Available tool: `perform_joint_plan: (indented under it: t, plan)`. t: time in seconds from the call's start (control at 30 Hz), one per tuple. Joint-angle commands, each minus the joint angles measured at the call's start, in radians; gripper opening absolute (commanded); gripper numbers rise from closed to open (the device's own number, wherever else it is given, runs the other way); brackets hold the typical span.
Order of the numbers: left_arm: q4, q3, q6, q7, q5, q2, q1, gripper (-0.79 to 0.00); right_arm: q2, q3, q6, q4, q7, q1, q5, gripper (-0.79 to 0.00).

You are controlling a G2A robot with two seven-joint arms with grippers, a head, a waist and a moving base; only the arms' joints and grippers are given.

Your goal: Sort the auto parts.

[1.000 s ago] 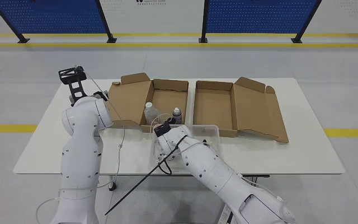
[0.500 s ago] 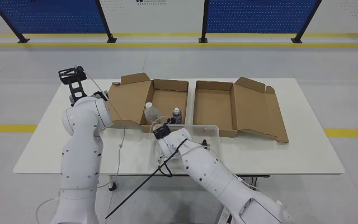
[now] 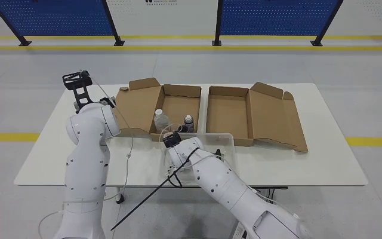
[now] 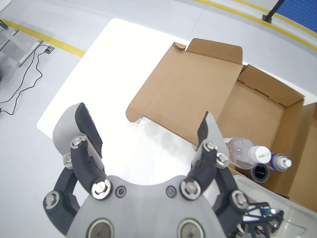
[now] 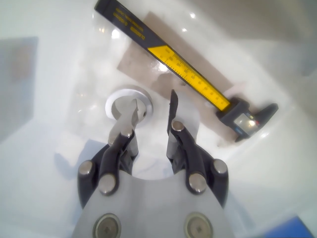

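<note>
My right gripper (image 5: 154, 97) is down inside the clear plastic bin (image 3: 227, 140) and open. One finger stands in the hole of a white ring (image 5: 110, 100), the other outside its wall. Beside it a black and yellow digital caliper (image 5: 188, 71) lies across a grey-brown sheet (image 5: 133, 60) on the bin floor. My left gripper (image 4: 143, 111) hangs open and empty, high over the table's far left corner (image 3: 77, 79). In the left cardboard box (image 3: 176, 110) stand a clear bottle (image 4: 239, 151), a blue spray can (image 4: 279, 162) and a black can (image 4: 260, 173).
A second cardboard box (image 3: 227, 116) lies open to the right, its flaps spread over the white table (image 3: 334, 161). A thin black cable (image 3: 143, 206) hangs off the right arm past the table's front edge. The bin sits against the boxes' front walls.
The right arm has edged slightly lower and leftward in the bin. The left arm has kept still.
</note>
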Motion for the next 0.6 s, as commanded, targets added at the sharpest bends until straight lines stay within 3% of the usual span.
perform_joint_plan:
  t: [0.0, 0.2, 0.33, 0.57]
  plan:
    - [0.0, 0.0, 0.0, 0.0, 0.0, 0.0, 0.0, 0.0, -0.003, 0.0, -0.001, 0.007, -0.003, 0.002, 0.002, -0.502]
    - [0.0, 0.0, 0.0, 0.0, 0.0, 0.0, 0.0, 0.0, -0.011, 0.003, -0.006, 0.026, -0.013, 0.006, 0.011, -0.616]
    - [0.0, 0.0, 0.0, 0.0, 0.0, 0.0, 0.0, 0.0, -0.016, 0.007, -0.006, 0.032, -0.018, 0.006, 0.015, -0.785]
    - [0.0, 0.0, 0.0, 0.0, 0.0, 0.0, 0.0, 0.0, -0.016, 0.033, -0.001, 0.015, -0.025, 0.001, 0.026, -0.785]
